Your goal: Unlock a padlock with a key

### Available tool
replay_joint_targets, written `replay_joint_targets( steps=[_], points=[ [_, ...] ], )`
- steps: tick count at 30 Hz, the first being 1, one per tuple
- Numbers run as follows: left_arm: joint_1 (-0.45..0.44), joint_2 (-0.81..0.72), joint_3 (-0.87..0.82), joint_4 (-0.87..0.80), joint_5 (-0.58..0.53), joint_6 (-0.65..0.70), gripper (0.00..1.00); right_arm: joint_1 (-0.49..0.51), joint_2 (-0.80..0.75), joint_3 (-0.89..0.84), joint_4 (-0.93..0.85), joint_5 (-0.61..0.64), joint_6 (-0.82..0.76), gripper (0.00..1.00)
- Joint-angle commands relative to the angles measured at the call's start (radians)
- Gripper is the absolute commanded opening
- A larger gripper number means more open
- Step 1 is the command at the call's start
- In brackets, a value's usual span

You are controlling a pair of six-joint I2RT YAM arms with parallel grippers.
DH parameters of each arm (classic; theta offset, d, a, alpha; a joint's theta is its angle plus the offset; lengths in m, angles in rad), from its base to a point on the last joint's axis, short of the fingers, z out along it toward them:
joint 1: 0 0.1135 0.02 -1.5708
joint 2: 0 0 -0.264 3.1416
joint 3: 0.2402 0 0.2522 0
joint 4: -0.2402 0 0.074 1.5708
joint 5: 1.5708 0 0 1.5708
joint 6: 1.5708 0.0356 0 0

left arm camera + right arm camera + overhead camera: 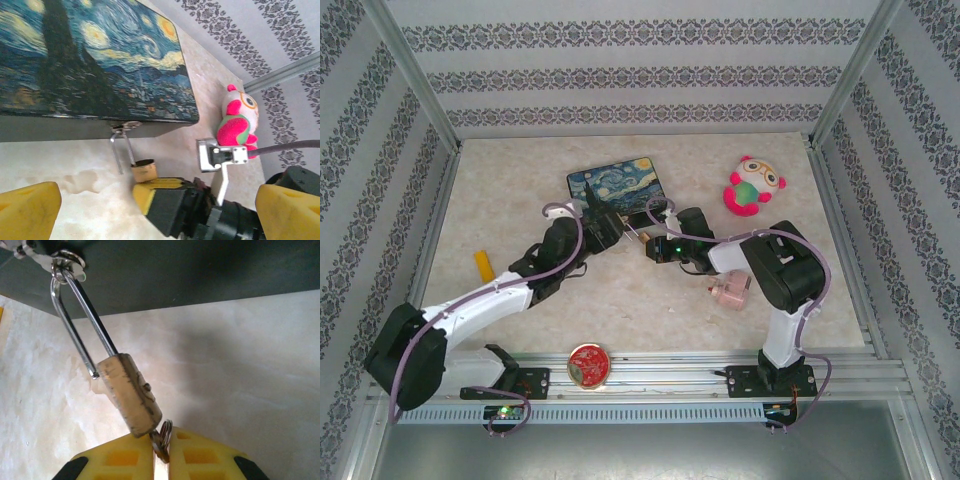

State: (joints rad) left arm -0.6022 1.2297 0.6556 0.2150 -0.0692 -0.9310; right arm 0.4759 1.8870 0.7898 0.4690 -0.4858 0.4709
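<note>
The small brass padlock (130, 395) hangs by its thin silvery shackle (80, 305) from a ring on the front edge of the Starry Night box (615, 187). One shackle leg ends free outside the body. My right gripper (161, 452) is slightly open around the dark key (160, 442), which sits in the padlock's bottom, its ring beside it. In the left wrist view the padlock (144, 171) rests just above the right gripper's yellow finger (150, 192). My left gripper (157, 200) is open wide, its fingers (27, 210) above and to the left of the right gripper, touching nothing.
A pink and green plush toy (753, 186) sits at the back right. The pink blocky object (730, 292) lies beside the right arm. A yellow piece (483, 264) is at the left and a red round lid (588, 363) by the near rail.
</note>
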Motion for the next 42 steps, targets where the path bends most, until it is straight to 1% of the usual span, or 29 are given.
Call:
replay_joint_targets(
  steps=[1, 4, 12, 17, 22, 25, 28, 31, 33, 36, 37, 38, 42],
  points=[
    [0.020, -0.056, -0.033, -0.046, -0.083, 0.082, 0.99, 0.009, 0.010, 0.017, 0.036, 0.025, 0.018, 0.16],
    [0.034, -0.097, -0.048, -0.069, -0.113, 0.121, 0.99, 0.009, 0.005, 0.013, 0.029, 0.034, 0.027, 0.17],
    [0.068, -0.173, -0.051, -0.152, -0.170, 0.197, 0.99, 0.013, -0.006, 0.016, 0.014, 0.040, 0.045, 0.25],
    [0.097, -0.183, -0.052, -0.166, -0.151, 0.214, 0.99, 0.017, -0.041, 0.013, -0.020, 0.057, 0.048, 0.28],
    [0.117, -0.176, -0.043, -0.164, -0.123, 0.232, 0.99, 0.023, -0.126, -0.003, -0.077, 0.080, 0.039, 0.30],
    [0.119, -0.164, -0.028, -0.166, -0.114, 0.252, 0.99, 0.033, -0.175, 0.005, -0.137, 0.111, 0.011, 0.31],
    [0.123, -0.147, -0.011, -0.168, -0.102, 0.263, 0.99, 0.055, -0.195, 0.051, -0.254, 0.174, -0.034, 0.33],
    [0.125, -0.135, -0.001, -0.167, -0.089, 0.264, 0.99, 0.082, -0.178, 0.125, -0.399, 0.251, -0.079, 0.35],
    [0.126, -0.130, 0.001, -0.165, -0.084, 0.258, 0.99, 0.094, -0.157, 0.167, -0.464, 0.275, -0.092, 0.36],
    [0.127, -0.126, 0.000, -0.168, -0.087, 0.248, 0.99, 0.100, -0.123, 0.209, -0.500, 0.273, -0.097, 0.37],
    [0.127, -0.126, -0.001, -0.169, -0.089, 0.242, 0.99, 0.100, -0.109, 0.220, -0.510, 0.266, -0.100, 0.43],
    [0.128, -0.126, -0.002, -0.170, -0.089, 0.239, 0.99, 0.100, -0.096, 0.233, -0.519, 0.261, -0.103, 0.44],
    [0.131, -0.125, -0.004, -0.171, -0.085, 0.237, 0.99, 0.099, -0.052, 0.274, -0.539, 0.224, -0.120, 0.44]
  ],
)
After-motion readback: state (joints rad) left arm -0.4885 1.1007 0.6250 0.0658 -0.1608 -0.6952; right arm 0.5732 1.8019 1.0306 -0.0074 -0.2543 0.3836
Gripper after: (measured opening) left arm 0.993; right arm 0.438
